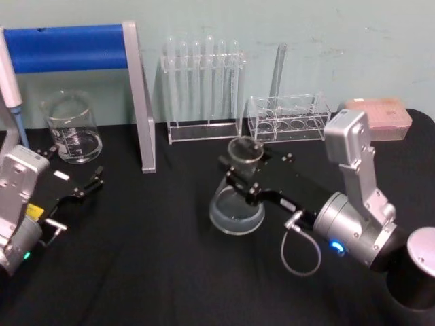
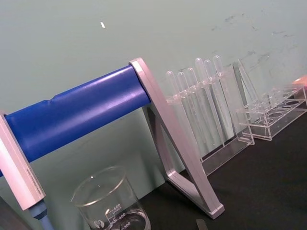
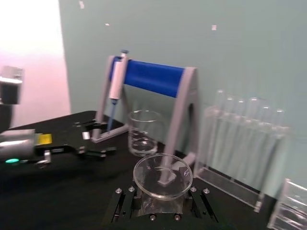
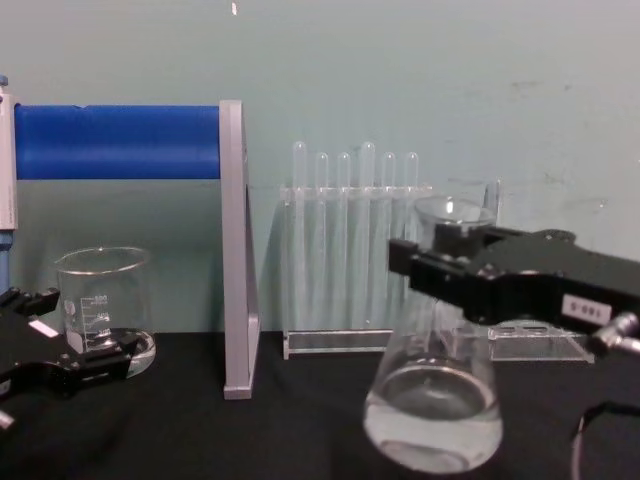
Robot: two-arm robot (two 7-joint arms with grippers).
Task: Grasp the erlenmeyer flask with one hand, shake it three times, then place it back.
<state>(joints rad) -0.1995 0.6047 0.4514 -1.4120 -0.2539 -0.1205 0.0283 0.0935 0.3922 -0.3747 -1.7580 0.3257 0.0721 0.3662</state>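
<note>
At mid-table, my right gripper (image 1: 245, 171) pinches the erlenmeyer flask (image 1: 236, 212) by its neck, my left gripper (image 1: 75, 166) spread beside the beaker (image 1: 71, 129).

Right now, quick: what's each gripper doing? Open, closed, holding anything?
Left gripper: open, empty, beside the beaker.
Right gripper: shut on the erlenmeyer flask, at its neck.

Bare black table (image 1: 163, 272) lay open in front of the erlenmeyer flask (image 1: 236, 204) and to its left. Behind it stood the test-tube rack (image 1: 202, 95) and a low clear rack (image 1: 289, 121), near. The blue-barred stand (image 1: 141, 109) and beaker (image 1: 71, 129) closed the left rear.
</note>
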